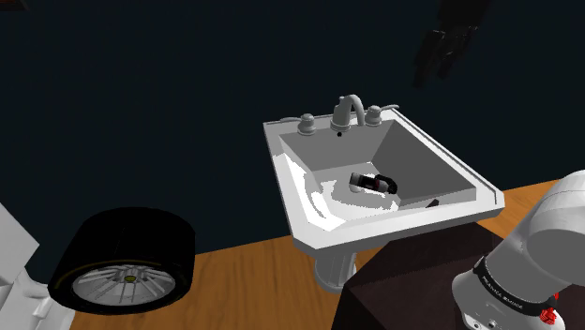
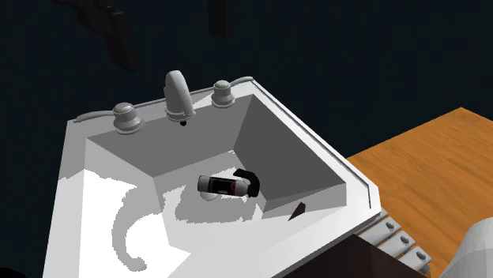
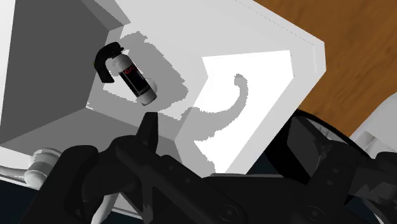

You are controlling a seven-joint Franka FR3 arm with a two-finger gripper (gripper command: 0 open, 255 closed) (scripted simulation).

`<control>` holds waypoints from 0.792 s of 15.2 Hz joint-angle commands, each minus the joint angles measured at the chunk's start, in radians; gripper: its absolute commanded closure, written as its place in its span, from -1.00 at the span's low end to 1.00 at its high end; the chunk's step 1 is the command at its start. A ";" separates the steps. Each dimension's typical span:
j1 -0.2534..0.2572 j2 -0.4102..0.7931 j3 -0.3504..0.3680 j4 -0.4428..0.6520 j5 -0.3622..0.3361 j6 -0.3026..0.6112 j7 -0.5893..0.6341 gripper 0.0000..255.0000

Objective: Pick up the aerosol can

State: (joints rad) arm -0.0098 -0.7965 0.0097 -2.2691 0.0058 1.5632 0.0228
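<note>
white arm link by stand | pincer high over sink, open/shut: can't tell | aerosol can on its side on basin floor, well below pincer, long axis horiz, black cap twd second ext view's rt | faucet behind | wood floor, tyre, dark wall

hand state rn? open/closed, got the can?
Hand: open, holding nothing. The aerosol can lies on its side in the sink, apart from the hand.
</note>
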 commanded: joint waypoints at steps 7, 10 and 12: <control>-0.003 -0.008 -0.050 -0.196 -0.049 0.193 -0.091 -1.00; -0.008 0.009 -0.078 -0.278 -0.076 0.296 -0.136 -1.00; -0.013 0.031 -0.098 -0.327 -0.094 0.369 -0.165 -1.00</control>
State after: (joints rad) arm -0.0198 -0.7769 -0.0773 -2.5695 -0.0780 1.8910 -0.1254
